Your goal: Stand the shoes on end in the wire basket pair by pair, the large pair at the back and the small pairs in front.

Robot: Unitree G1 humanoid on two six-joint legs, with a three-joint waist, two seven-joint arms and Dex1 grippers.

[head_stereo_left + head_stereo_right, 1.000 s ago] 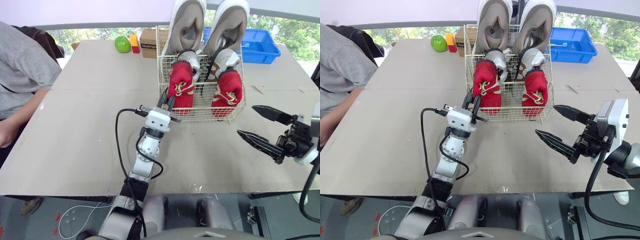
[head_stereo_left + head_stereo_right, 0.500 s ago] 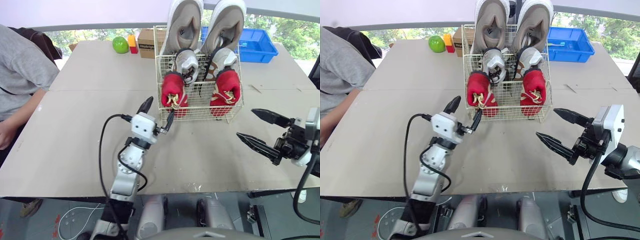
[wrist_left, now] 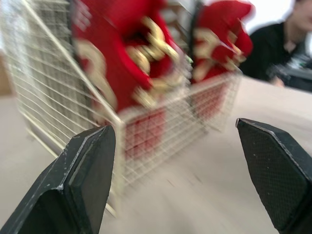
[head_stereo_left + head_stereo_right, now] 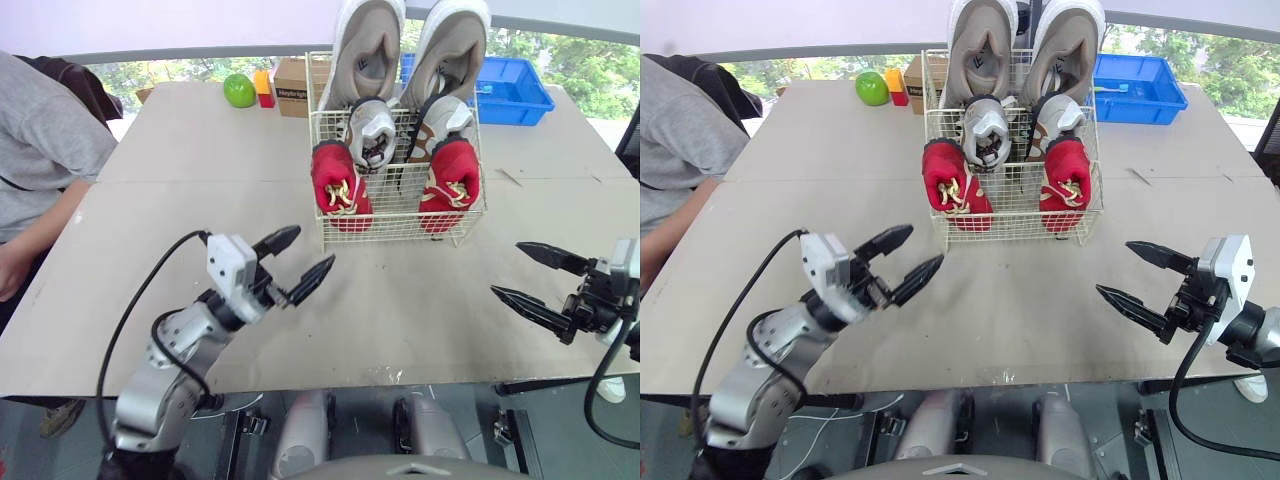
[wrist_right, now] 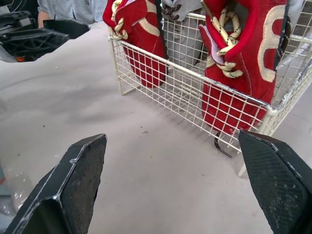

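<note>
The wire basket (image 4: 400, 228) stands on the table past its middle. Two large beige shoes (image 4: 368, 50) stand on end at its back. A small grey pair (image 4: 372, 130) is in front of them. A red pair stands at the front, one shoe on the left (image 4: 338, 185) and one on the right (image 4: 452, 182). My left gripper (image 4: 312, 248) is open and empty, hovering short of the basket's front left corner. Off to the right of the basket my right gripper (image 4: 508, 268) is open and empty, well clear of it. The right wrist view looks at both red shoes (image 5: 243, 58) behind the mesh.
A green apple (image 4: 239, 90), a red and yellow block (image 4: 268, 88) and a cardboard box (image 4: 295, 85) sit at the table's far edge. A blue bin (image 4: 520, 90) lies behind the basket to the right. A person in grey (image 4: 40, 150) sits at the left side.
My left gripper has opened, let go of the left red shoe and drawn back toward the near left. The shoe stays standing in the basket. The right gripper has moved a little lower and across.
</note>
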